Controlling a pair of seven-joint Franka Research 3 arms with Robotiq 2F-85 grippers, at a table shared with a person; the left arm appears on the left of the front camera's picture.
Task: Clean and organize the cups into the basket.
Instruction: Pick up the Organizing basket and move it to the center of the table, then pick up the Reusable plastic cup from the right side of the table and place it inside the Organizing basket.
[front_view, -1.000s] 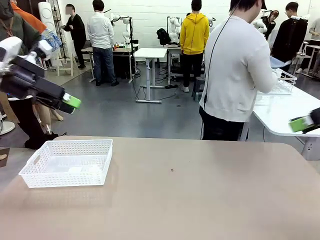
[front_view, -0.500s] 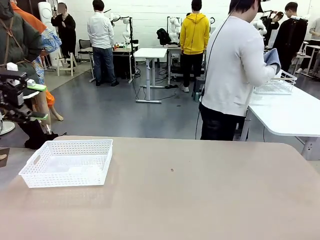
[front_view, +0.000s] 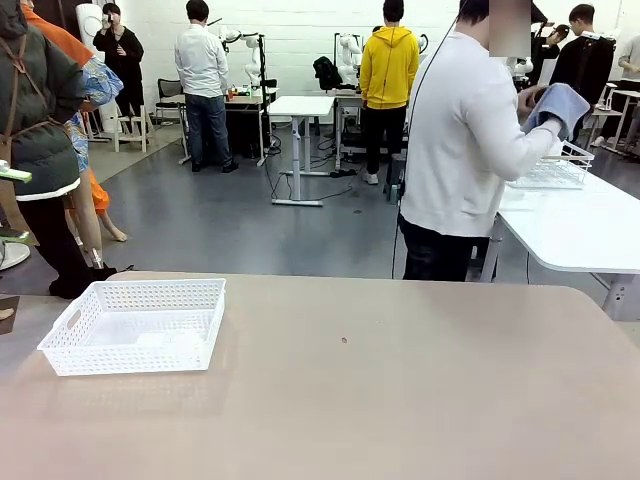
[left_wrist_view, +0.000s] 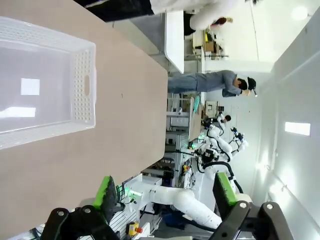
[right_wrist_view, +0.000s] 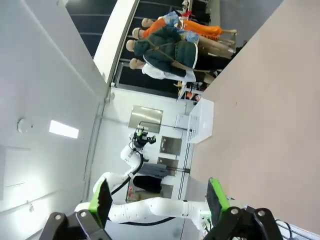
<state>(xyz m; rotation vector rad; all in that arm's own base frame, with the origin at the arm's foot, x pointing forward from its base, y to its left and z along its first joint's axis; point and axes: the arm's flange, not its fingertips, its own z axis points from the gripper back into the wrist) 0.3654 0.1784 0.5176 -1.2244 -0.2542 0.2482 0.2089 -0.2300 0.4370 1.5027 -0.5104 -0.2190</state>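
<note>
On the far left part of the tan table (front_view: 400, 400) sits the white lattice basket (front_view: 135, 325), flat on the tabletop with one long side toward the robot and a cut-out handle on its left end. At the left edge of the front view two green pads (front_view: 12, 174) of the left gripper (left_wrist_view: 165, 192) just reach in, one above the other, higher than the basket and off to its left. In the left wrist view that gripper's jaws stand wide apart, and the basket (left_wrist_view: 50, 85) lies ahead of them on the table, clear of both fingers. The right gripper (right_wrist_view: 159, 200) likewise has its jaws spread wide; from its wrist camera the basket (right_wrist_view: 200, 120) shows small, far across the long stretch of tabletop. Beyond the table's far edge a person (front_view: 470, 150) in a white sweatshirt stands turned toward a white side table (front_view: 580, 220) at the right, both hands raised at chest height around a blue-grey cloth (front_view: 555, 105). On that side table, just past the person's arms, rests a white wire-grid basket (front_view: 555, 170).
</note>
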